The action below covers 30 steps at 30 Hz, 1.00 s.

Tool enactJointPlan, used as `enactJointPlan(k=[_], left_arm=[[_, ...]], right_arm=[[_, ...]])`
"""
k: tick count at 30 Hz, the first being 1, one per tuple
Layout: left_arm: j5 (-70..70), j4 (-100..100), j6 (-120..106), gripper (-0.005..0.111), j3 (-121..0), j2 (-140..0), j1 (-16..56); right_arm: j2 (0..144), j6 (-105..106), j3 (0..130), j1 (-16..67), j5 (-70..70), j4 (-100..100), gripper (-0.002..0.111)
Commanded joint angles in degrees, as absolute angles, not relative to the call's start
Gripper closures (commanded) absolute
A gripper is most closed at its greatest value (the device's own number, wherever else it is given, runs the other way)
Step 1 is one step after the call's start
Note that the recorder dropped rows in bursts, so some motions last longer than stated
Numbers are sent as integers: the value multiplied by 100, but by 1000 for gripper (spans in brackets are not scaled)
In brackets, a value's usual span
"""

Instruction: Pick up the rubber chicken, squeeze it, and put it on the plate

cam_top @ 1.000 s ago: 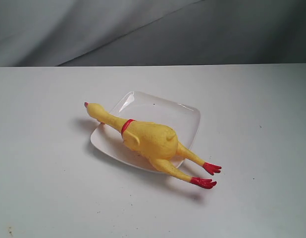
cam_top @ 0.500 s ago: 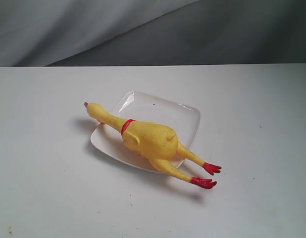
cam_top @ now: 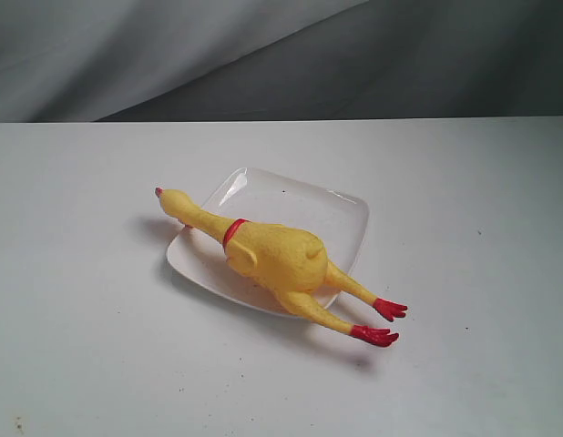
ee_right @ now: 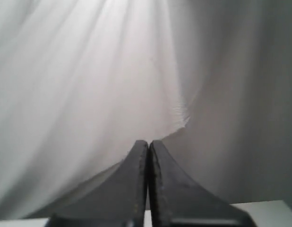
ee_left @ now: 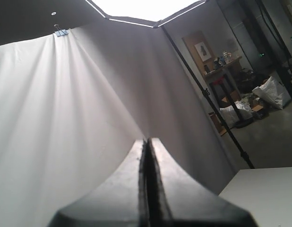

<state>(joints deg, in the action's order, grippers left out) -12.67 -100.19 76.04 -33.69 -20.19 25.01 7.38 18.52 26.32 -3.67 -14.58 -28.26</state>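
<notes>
Centrally in the exterior view, the long yellow rubber chicken (cam_top: 277,259) with red collar and feet lies on the shallow glossy white square plate (cam_top: 304,202), its body over the plate's lower-left side, its head past the left rim, and its feet out over the white table (cam_top: 464,228) toward lower right; no arm shows. Left wrist view: the left gripper (ee_left: 147,142) is pressed closed on nothing, facing a grey curtain (ee_left: 65,118). Right wrist view: the right gripper (ee_right: 149,143) is likewise pinched together, empty. Placing looks finished, I judge; next calls only for holding both arms clear.
</notes>
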Motion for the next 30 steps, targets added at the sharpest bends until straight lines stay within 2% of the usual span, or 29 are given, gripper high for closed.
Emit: enactJointPlan(k=[1, 7, 15, 30], left_arm=[[-1215, -9995, 7626, 107, -3349, -1998, 2523], [-1202, -9995, 7626, 107, -3349, -1998, 2523], [-1202, -9995, 7626, 107, -3349, -1998, 2523], [-1202, -9995, 7636, 107, -3349, -1998, 2523]], right_arm=[[609, 273, 2616, -402, -924, -2532, 108], [611, -969, 2616, -402, -1213, -823, 108], [611, -552, 2590, -402, -2175, 166, 108], [611, 0, 745, -402, -712, 241, 108]])
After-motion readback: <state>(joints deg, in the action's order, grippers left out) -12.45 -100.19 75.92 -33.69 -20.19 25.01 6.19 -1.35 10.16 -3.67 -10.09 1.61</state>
